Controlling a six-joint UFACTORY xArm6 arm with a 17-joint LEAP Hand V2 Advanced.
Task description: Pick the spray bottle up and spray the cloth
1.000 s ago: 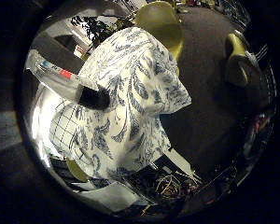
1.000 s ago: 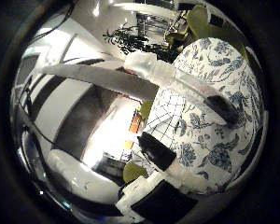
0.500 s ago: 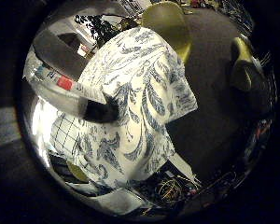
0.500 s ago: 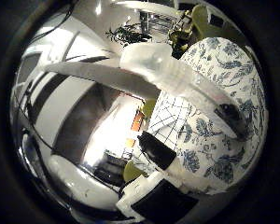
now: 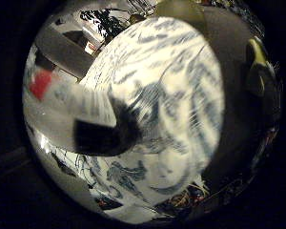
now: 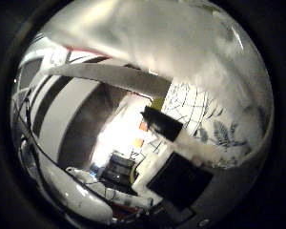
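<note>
closing on the spray bottle over the patterned cloth

we saw the spray bottle very close to the palm. in the little finger side view its pale, translucent body filled one side, with a red mark on it and a black part at its end. in the thumb side view the same pale rounded body crossed much of the picture. it lay above the cloth, between the palm and the fabric.

the cloth was white with blue leaf and feather prints, soft and draped, with folds hanging over the edge of the desk. beside it we saw also a piece with a thin black grid.

a white finger with a black tip of the hand reached into the thumb side view. whether the fingers were apart or clamped on the bottle, we could not tell.

we judged that the step was the grasp. the plastic looked smooth and round, so it could slip or roll. the fingers should wrap the body firmly and leave one free for the trigger.
</note>
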